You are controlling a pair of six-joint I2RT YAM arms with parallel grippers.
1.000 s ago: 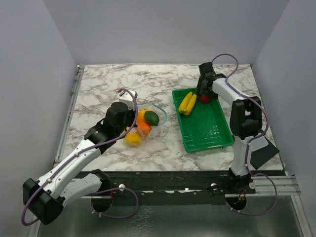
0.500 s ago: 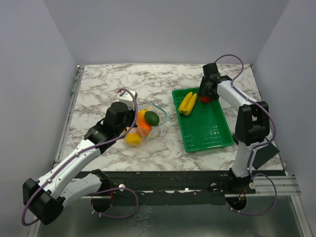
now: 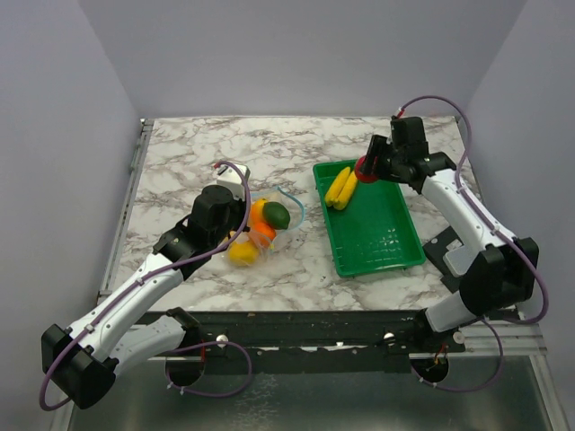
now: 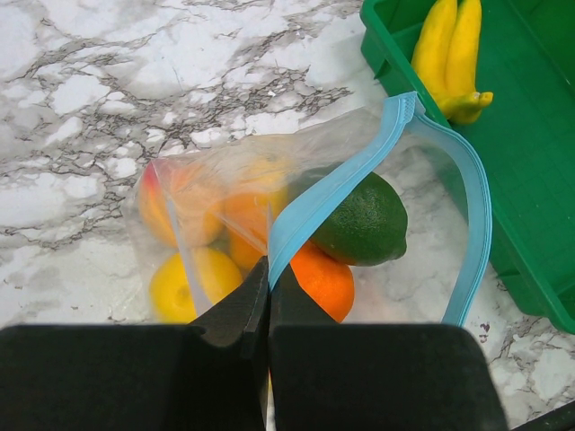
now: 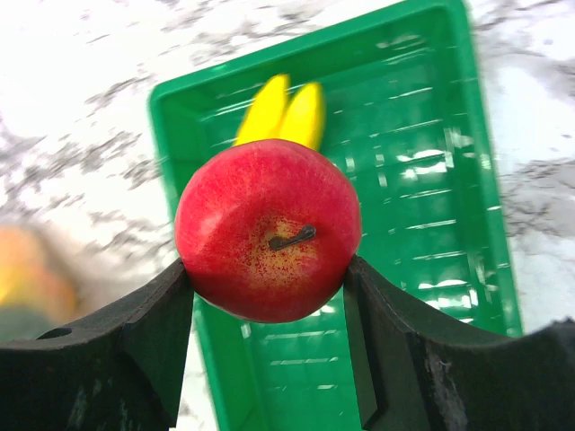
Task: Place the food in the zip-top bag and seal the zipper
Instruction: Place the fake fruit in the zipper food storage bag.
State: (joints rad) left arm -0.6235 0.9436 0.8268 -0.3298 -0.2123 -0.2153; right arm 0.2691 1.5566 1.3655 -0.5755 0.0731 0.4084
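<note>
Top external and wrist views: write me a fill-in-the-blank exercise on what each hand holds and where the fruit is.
1. The right hand grips a red ____ over the green tray.
2. The left hand pinches the zip-top bag by its light blue ____.
3. The one fruit lying in the tray is a yellow ____ bunch.
4. The darkest fruit in the bag is ____.
Missing words: apple; zipper; banana; green.

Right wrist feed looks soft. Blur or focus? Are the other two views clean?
Right wrist: the apple in the right pincer is sharp; the tray behind is smeared, with white glints, and the bag at lower left is a blur. Left wrist: crisp, zipper strip clear. Top: even light, sharp.
</note>
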